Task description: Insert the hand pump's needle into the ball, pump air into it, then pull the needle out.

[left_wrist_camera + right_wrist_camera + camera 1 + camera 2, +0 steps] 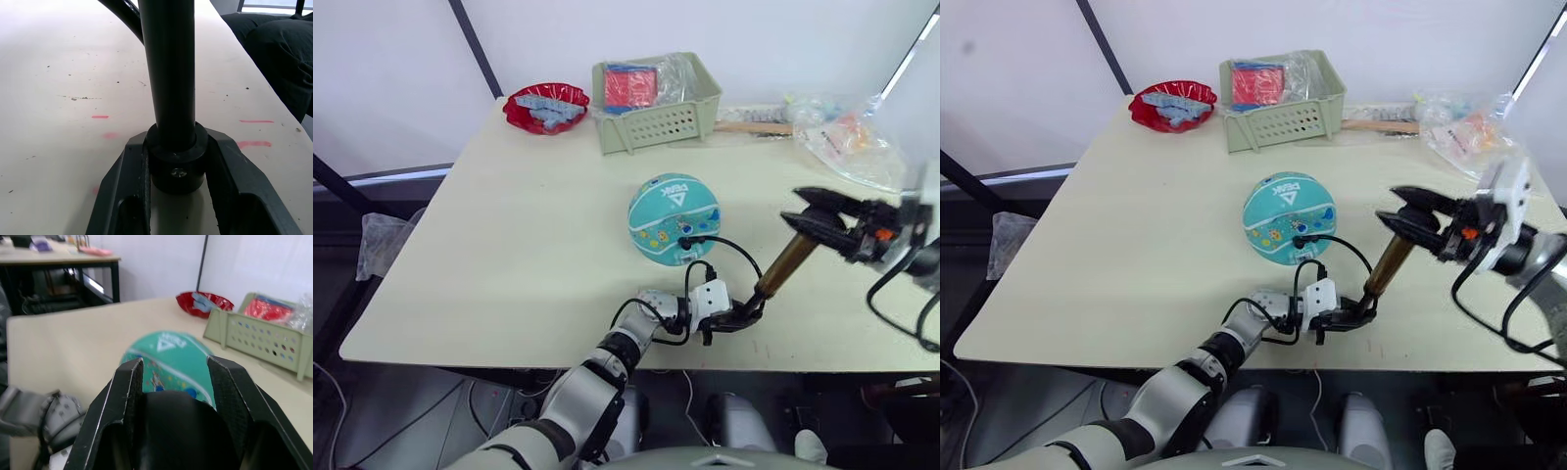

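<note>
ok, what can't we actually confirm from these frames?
- Needle: the hose end meets the ball at its near right side; the pin is too small to see in the head views, so its depth is unknown.
- Pump handle: hidden inside the right gripper.
- Pump base: left wrist view shows the left gripper clamped on it; the barrel runs off that frame's edge.
- Basket contents: covered by plastic.

On the bench (509,255) are one ball (673,218), one hand pump (785,264), one red bowl (546,106), one green basket (656,122) and two claws.
</note>
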Available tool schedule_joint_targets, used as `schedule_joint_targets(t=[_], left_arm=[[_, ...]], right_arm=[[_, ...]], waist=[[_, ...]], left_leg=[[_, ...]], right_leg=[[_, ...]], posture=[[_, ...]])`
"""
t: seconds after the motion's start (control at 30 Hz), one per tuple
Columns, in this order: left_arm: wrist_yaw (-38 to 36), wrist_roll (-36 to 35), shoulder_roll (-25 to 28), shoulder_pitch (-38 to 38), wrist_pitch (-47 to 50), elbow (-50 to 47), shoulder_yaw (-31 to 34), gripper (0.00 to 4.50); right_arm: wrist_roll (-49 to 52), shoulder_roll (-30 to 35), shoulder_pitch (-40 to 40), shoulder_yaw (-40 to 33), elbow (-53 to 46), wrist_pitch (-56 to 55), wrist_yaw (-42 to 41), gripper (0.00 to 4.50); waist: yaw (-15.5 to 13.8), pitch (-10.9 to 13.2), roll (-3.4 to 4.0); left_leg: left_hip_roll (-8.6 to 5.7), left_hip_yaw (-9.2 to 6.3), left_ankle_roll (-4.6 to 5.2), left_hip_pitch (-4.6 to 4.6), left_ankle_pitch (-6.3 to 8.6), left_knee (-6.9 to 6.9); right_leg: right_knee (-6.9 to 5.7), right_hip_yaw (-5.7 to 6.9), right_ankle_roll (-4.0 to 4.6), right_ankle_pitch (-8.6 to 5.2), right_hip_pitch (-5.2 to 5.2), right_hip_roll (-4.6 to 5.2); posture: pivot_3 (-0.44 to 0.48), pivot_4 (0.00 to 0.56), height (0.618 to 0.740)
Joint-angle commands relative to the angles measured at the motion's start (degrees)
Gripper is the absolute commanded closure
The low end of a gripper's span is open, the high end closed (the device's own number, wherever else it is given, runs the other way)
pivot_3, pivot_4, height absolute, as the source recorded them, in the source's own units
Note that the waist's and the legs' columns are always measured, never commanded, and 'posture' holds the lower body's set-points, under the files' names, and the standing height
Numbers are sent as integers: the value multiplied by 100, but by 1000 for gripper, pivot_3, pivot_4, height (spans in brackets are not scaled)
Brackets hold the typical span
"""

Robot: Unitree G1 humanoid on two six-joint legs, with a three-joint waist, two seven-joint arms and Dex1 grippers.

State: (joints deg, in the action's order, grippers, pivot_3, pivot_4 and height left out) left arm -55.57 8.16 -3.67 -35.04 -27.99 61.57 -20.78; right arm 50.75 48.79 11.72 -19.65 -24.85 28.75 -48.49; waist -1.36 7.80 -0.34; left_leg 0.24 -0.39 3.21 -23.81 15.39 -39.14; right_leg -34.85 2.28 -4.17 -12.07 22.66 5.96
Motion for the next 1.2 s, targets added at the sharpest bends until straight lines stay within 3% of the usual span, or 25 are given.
schedule_joint_targets(t=[0.03,0.27,0.67,0.83,1.2], left_arm=[[-94,397,183,285,230,451,-291,3466],[-96,396,186,273,233,460,-283,3466],[-75,388,175,255,247,458,-274,3466],[-69,371,169,260,266,443,-261,3466],[-34,359,166,278,291,416,-256,3466]], right_arm=[[483,220,469,-725,-77,64,116,2925],[558,191,554,-691,-142,241,230,2931],[-872,-235,-699,428,-115,-515,-187,2935],[-1862,-846,-1098,1222,390,-1313,-120,2936],[-2813,-1324,-1334,1950,1017,-2284,-141,2936]], waist=[[-10,2,-4],[-13,3,-6],[-16,-26,-43],[-8,-56,-71],[37,-94,-81]], left_leg=[[1,-3,0,0,0,0],[1,-1,0,0,0,1],[7,-5,0,11,0,1],[9,-7,0,13,0,1],[10,-7,0,21,0,1]], right_leg=[[0,1,0,0,0,-3],[0,1,0,0,0,-2],[-1,2,0,-1,-5,-9],[-1,3,0,-1,-5,-15],[-3,1,0,-1,-11,-16]], posture=[[0,150,738],[0,150,738],[0,150,738],[0,150,738],[0,150,738]])
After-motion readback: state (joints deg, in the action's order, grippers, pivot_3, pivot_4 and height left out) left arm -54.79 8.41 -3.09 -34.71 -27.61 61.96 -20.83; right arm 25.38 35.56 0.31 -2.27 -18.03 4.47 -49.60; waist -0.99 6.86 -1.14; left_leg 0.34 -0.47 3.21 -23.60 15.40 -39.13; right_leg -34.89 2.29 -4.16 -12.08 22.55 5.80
